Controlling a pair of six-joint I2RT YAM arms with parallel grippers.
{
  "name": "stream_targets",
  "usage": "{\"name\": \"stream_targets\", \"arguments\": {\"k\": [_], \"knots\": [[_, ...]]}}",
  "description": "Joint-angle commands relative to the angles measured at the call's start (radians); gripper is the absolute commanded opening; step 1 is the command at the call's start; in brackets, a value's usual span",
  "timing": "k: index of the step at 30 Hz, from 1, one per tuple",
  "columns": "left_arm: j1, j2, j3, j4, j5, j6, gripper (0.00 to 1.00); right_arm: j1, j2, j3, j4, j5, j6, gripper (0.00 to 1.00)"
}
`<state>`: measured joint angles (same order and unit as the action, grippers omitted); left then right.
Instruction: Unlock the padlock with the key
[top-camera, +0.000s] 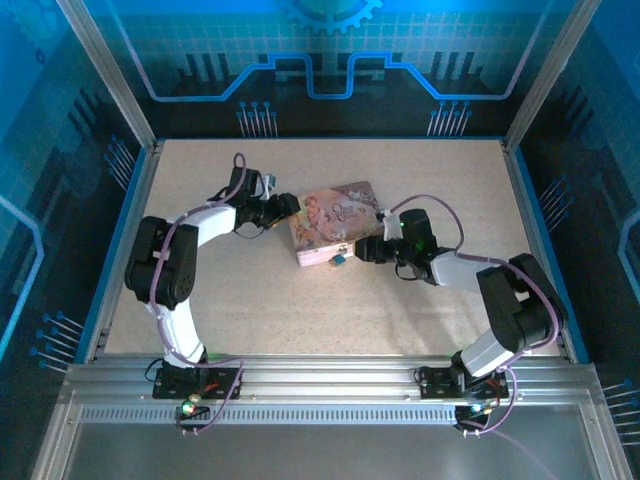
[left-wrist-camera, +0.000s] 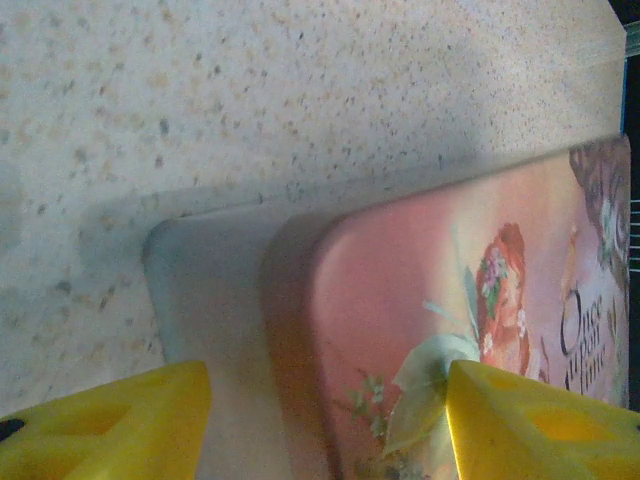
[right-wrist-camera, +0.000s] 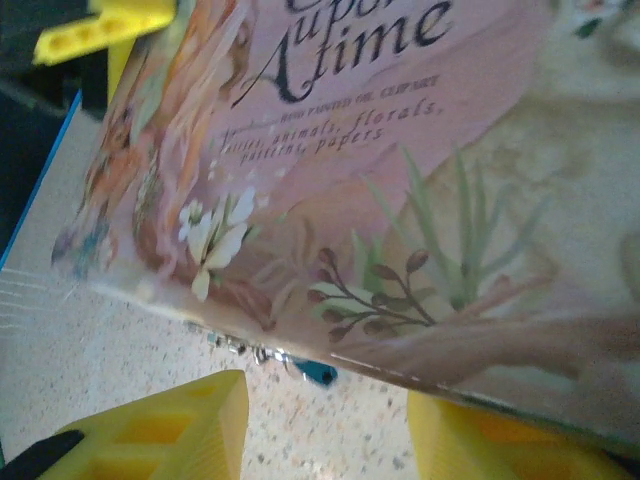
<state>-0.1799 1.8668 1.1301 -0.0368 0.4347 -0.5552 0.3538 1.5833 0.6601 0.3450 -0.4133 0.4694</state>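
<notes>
The padlock (right-wrist-camera: 320, 373) is a tiny teal body hanging under the front edge of the pink illustrated tin box (right-wrist-camera: 330, 190); from above the padlock (top-camera: 340, 260) sits at the box's near edge. Small silvery bits (right-wrist-camera: 240, 348) beside it are too blurred to name, and the key is hidden from me. My right gripper (right-wrist-camera: 325, 440) is open, its yellow fingers (right-wrist-camera: 150, 430) on either side just short of the padlock, with nothing between them. My left gripper (left-wrist-camera: 330, 430) is open around the left corner of the box (left-wrist-camera: 420, 300); I cannot tell whether it touches.
The box (top-camera: 332, 222) lies in the middle of the speckled table (top-camera: 400, 310). The left gripper (top-camera: 288, 207) is at its left end and the right gripper (top-camera: 362, 250) at its near right. A raised blue rim (top-camera: 120, 250) and glass walls bound the table.
</notes>
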Motion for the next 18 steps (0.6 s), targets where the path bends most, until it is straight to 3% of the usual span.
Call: {"name": "stream_targets", "arguments": {"k": [1,6,13,18], "knots": [[-0.008,-0.041,-0.111,-0.071,-0.029,-0.017,0.63,-0.03,0.052,0.066,0.063,-0.076,-0.035,0.46],[-0.018,-0.099,-0.194,-0.028,-0.042,-0.049,0.64,-0.059,0.065,0.078,0.112,-0.109,-0.037,0.48],[-0.02,-0.134,-0.217,0.006,-0.026,-0.083,0.65,-0.109,-0.011,-0.054,0.211,-0.2,-0.051,0.57],[-0.018,-0.231,-0.189,-0.038,-0.056,-0.069,0.74,-0.125,-0.009,-0.121,0.296,-0.294,-0.044,0.65]]}}
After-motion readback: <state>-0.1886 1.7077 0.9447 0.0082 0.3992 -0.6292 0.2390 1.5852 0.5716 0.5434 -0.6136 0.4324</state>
